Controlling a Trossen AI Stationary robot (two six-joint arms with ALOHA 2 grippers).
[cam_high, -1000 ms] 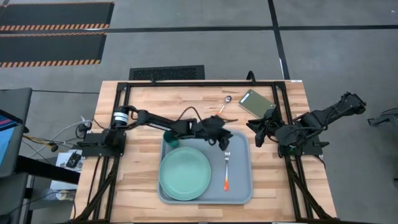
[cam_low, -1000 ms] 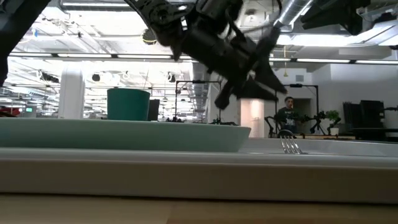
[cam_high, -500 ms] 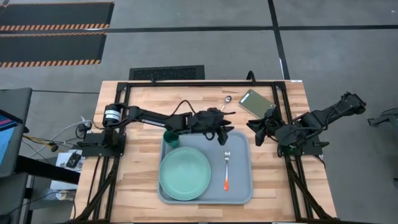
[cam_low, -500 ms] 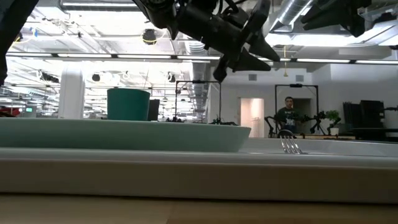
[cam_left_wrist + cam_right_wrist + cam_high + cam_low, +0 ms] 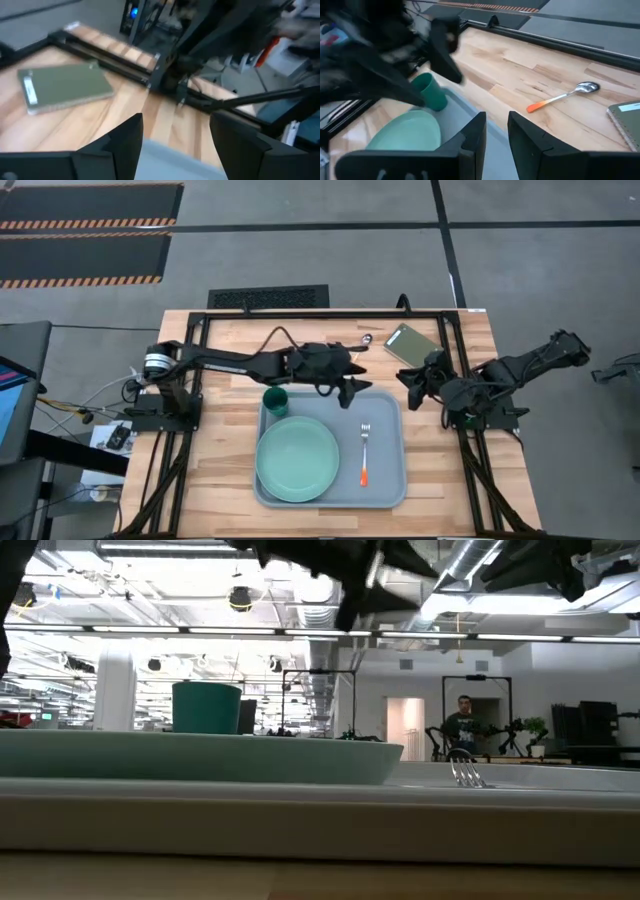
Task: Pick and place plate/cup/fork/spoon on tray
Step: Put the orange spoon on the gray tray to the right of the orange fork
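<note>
Lifting clear of the tray (image 5: 385, 480), my left gripper (image 5: 357, 385) is apart, empty; fork (image 5: 365, 452) placed, spoon (image 5: 362, 345) remaining; right gripper (image 5: 415, 392) apart.

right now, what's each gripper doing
left gripper: open, empty, above the pale blue-grey rectangular tray's far edge.
right gripper: open, empty, at the table's right side.

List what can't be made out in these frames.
- Spoon: tiny in the high view; its handle passes under the left end effector.
- Left end effector in the low view: cut off by the top edge.
- Fork in the low view: only the tines show above the tray rim.
- Plate in the right wrist view: partly covered by the right end effector fingers.
</note>
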